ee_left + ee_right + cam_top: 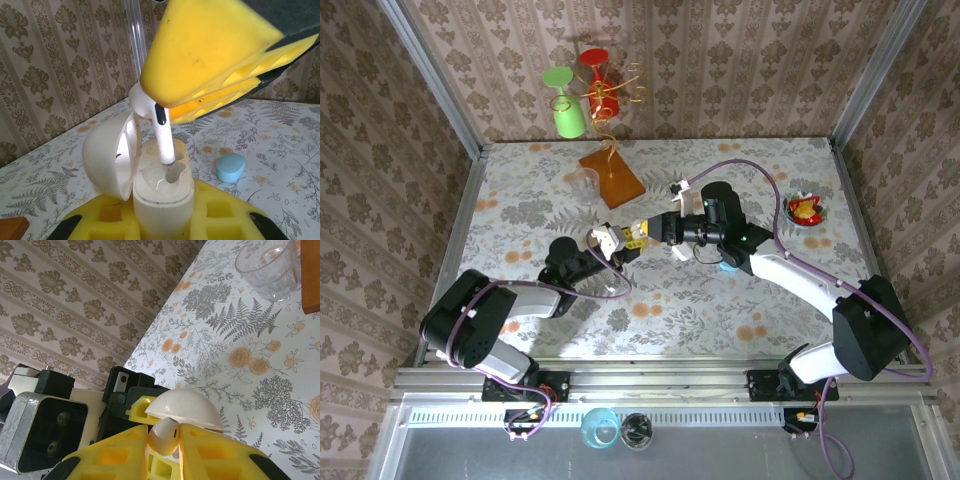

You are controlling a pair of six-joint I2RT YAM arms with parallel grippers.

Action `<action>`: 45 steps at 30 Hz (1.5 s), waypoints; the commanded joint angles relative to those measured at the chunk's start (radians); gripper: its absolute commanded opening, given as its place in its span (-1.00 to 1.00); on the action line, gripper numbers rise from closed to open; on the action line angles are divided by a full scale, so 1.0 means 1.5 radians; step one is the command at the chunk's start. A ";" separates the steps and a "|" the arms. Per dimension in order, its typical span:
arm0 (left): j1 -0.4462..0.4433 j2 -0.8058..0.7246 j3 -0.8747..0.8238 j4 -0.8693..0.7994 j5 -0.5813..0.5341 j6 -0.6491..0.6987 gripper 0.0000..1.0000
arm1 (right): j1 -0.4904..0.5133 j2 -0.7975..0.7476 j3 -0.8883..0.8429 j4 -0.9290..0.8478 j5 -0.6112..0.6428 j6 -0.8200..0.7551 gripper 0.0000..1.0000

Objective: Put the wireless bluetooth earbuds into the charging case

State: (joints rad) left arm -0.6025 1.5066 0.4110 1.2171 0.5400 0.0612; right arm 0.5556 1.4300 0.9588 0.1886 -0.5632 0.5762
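Above table [280, 150]: earbud [162, 135] near-upright, stem-down.

Yellow foam pincers [162, 222] [165, 452], purple cables [748, 162]

A white charging case [162, 200] is held upright between the yellow foam pads of the left gripper [162, 222], its lid [107, 155] swung open to the left. An earbud [162, 135] is pinched from above in the yellow pads of the right gripper [167, 97], its stem pointed down with the tip at the mouth of a socket. A pale blue disc [230, 167] is seen on the floral table [280, 150] to the right.
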 commanded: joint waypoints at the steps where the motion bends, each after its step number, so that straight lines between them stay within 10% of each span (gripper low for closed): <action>1: -0.006 0.001 0.014 0.031 -0.013 0.009 -1.00 | 0.005 0.009 -0.001 0.008 -0.028 -0.009 -0.54; 45: -0.004 0.027 -0.014 0.015 -0.047 0.177 -1.00 | -0.005 -0.008 0.018 -0.073 0.004 -0.015 -0.57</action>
State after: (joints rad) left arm -0.6025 1.5505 0.4000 1.2224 0.4732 0.2718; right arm 0.5541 1.4414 0.9588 0.0929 -0.5720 0.5537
